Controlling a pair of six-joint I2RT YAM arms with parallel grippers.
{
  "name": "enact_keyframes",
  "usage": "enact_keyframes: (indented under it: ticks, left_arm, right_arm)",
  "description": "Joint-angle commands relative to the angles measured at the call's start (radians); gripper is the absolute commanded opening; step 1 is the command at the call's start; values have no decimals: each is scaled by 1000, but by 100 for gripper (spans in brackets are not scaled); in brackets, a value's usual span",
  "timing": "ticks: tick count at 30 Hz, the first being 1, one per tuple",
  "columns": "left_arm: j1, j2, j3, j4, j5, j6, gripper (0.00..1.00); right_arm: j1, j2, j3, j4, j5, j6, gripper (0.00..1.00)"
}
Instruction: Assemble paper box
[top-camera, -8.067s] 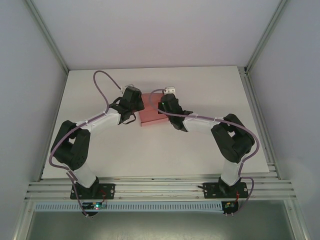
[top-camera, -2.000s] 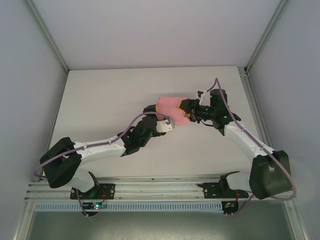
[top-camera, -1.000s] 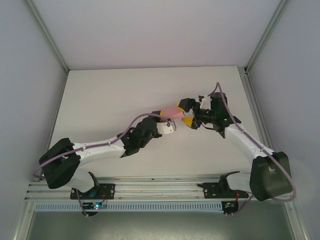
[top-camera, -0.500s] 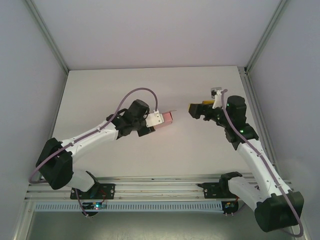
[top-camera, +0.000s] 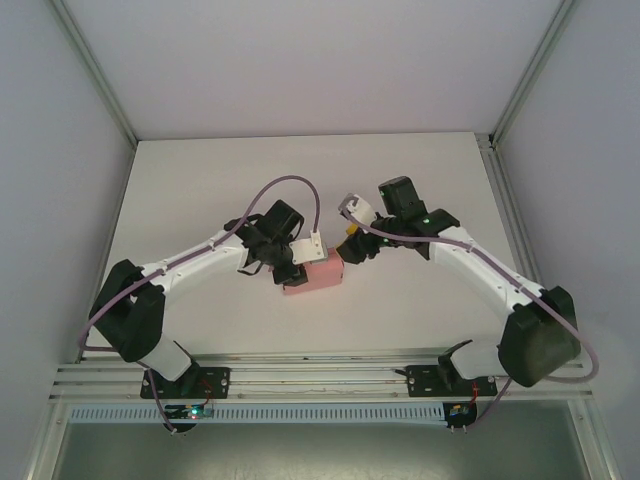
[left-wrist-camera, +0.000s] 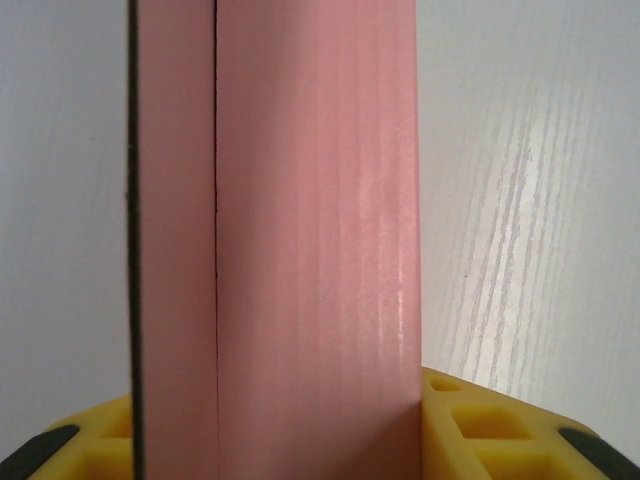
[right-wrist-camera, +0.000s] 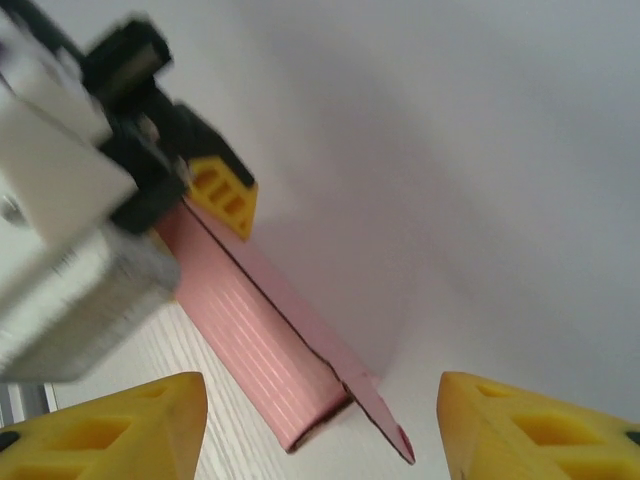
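1 paper box (top-camera: 315, 277), pink, folded up into a slim rectangular block, sits a bit near of the table's middle, between the 2 arms. In the left wrist view the box (left-wrist-camera: 300, 250) stands on edge, running straight away from the cam, w/ 1 dark seam line down its narrow face. In the right wrist view the box (right-wrist-camera: 260, 340) lies low over the white tabletop, w/ 1 thin flap sticking out at its free end. Can't tell if it touches the table or hangs just above.

Left gripper (top-camera: 296, 270) is clamped on the box's left end. Its 2 yellow fingers (left-wrist-camera: 480, 430) press the box's 2 broad sides, 1 per side. From the right wrist cam, 1 of those yellow fingers (right-wrist-camera: 222, 195) shows on top of the box, by the black-and-white wrist.

Right gripper (top-camera: 350, 242) is just beside the box's far right corner, not touching it. Its 2 yellow fingers (right-wrist-camera: 120, 425) stand wide apart, nothing gripped. The box's free end is ahead of them, in line w/ the gap.

Around: 1 white table (top-camera: 220, 180), 2 arms w/ bases on the alu rail (top-camera: 320, 375) at the near edge, 2 purple cables (top-camera: 285, 181), 1 per arm. Grey walls on 3 sides.
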Motion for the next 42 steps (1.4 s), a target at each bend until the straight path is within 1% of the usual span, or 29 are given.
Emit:
enact_keyframes:
  ticks: [1,2,3,5,6,10,12,13,15,17,18,21,22,23,25,27,29,30,33,34,38,42]
  left_arm:
    - [19,24,31,-61,47,26,34]
    - [21,24,32,-66,53,27,34]
    - [23,25,33,-71,60,32,34]
    - [23,24,32,-72,61,33,34]
    - [22,25,30,-73,62,35,34]
    - [24,30,38,-83,62,35,34]
    - [24,36,44,-90,59,34,34]
    - [24,38,46,-94,58,33,34]
    - [24,42,48,-93,53,29,34]
    - [24,44,52,-93,52,27,34]
    - [24,44,53,-92,50,26,34]
    - [24,38,53,-83,43,21,34]
    - [23,36,52,-76,41,18,34]
    - [24,32,51,-68,41,13,34]
    - [24,30,49,-55,38,5,34]
    - [24,33,47,-38,20,-13,34]
    - [24,42,50,-34,1,-29,34]
    - [24,48,54,-35,-4,-37,34]
    - [24,61,58,-30,-7,-55,34]
    - [23,64,57,-25,-1,-56,34]
    - [23,69,58,-7,-4,-68,34]
    - [23,72,56,11,-20,-77,35]
  right_arm:
    - [9,38,20,-102,-47,-151,60]
    - [8,50,14,-106,-24,-166,60]
    - [5,62,10,-100,11,-165,57]
    - [-9,86,19,-96,34,-163,54]
    - [-17,98,27,-92,27,-158,50]
    - [-22,128,43,-65,22,-153,44]
    - [-22,138,53,-55,10,-149,37]
    - [-21,140,57,-53,-1,-148,35]
    - [-14,139,63,-50,-7,-145,35]
    - [-7,136,67,-55,-5,-146,30]
    - [-3,136,71,-62,-2,-144,26]
    - [8,146,94,-118,17,-129,7]
    - [10,151,100,-135,27,-117,2]
    - [15,153,106,-144,33,-103,0]
    - [31,155,107,-148,59,-44,0]
    - [55,155,110,-132,92,56,0]
    - [77,155,122,-111,106,209,0]
    - [94,154,130,-106,88,278,0]
    - [145,137,104,-24,74,494,0]
    - [152,134,91,3,72,564,0]
    - [142,145,93,-16,75,786,0]
    - [116,142,23,134,-74,976,0]
